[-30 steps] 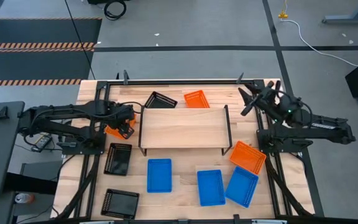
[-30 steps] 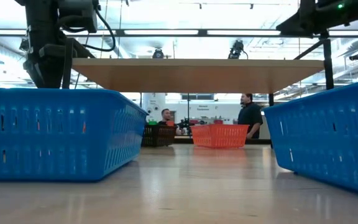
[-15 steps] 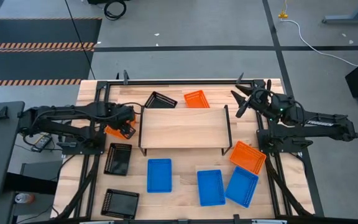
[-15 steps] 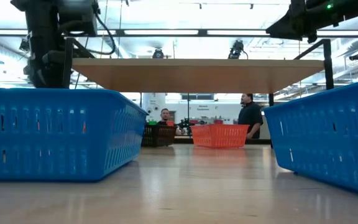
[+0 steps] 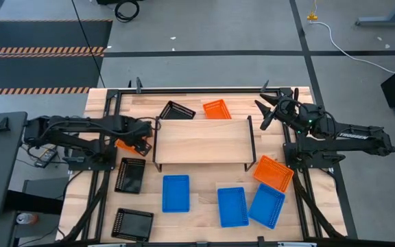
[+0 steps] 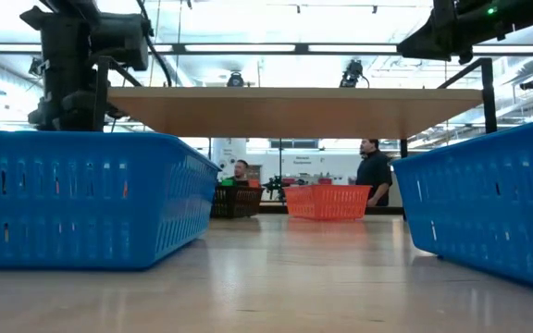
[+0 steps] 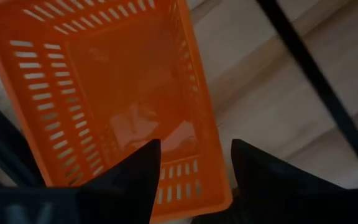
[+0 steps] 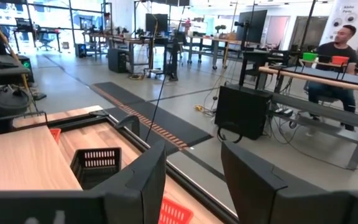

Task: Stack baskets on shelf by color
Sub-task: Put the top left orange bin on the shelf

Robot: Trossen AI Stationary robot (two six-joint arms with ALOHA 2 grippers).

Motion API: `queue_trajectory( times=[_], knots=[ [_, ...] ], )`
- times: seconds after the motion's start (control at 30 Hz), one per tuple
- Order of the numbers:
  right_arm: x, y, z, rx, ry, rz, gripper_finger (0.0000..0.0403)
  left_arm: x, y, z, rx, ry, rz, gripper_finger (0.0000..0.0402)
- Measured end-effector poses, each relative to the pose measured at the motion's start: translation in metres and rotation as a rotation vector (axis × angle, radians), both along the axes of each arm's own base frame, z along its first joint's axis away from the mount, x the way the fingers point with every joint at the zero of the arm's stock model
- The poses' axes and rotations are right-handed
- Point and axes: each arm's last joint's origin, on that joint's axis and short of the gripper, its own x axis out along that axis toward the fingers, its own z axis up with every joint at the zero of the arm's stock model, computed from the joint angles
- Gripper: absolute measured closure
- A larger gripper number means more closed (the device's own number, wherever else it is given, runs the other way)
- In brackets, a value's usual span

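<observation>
Nearest, bottom of high view: three blue baskets (image 5: 176, 193), empty; two black baskets (image 5: 129, 175) lower left, empty. Mid-frame shelf (image 5: 202, 142) bare. Left gripper (image 7: 194, 163) fingers spread astride orange basket (image 7: 114, 99) rim, basket empty. Right gripper (image 5: 269, 108) upper right, fingers apart, holding nothing.

Right end effector (image 5: 271, 110) swung inward — left end effector (image 5: 142, 137) lowered slightly.
</observation>
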Motion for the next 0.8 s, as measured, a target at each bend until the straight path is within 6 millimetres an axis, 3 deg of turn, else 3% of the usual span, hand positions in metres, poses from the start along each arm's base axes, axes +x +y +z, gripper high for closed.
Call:
queue_trajectory(
  times=[0.4, 0.53, 0.7, 0.8],
  knots=[
    [0.000, 0.000, 0.000, -0.001, 0.001, 0.000, 0.0241, 0.015, -0.001, -0.024, 0.024, 0.154, -0.102, 0.0209],
    [0.000, 0.000, 0.000, -0.002, 0.002, 0.000, 0.0241, 0.010, -0.002, -0.021, 0.017, 0.174, -0.105, 0.0259],
    [0.000, 0.000, 0.000, -0.010, 0.008, 0.000, 0.0241, 0.003, -0.003, -0.018, 0.009, 0.220, -0.122, 0.0372],
    [-0.001, 0.000, 0.000, -0.010, 0.005, 0.000, 0.0241, 0.003, -0.002, -0.018, 0.012, 0.231, -0.133, 0.0385]
  ],
)
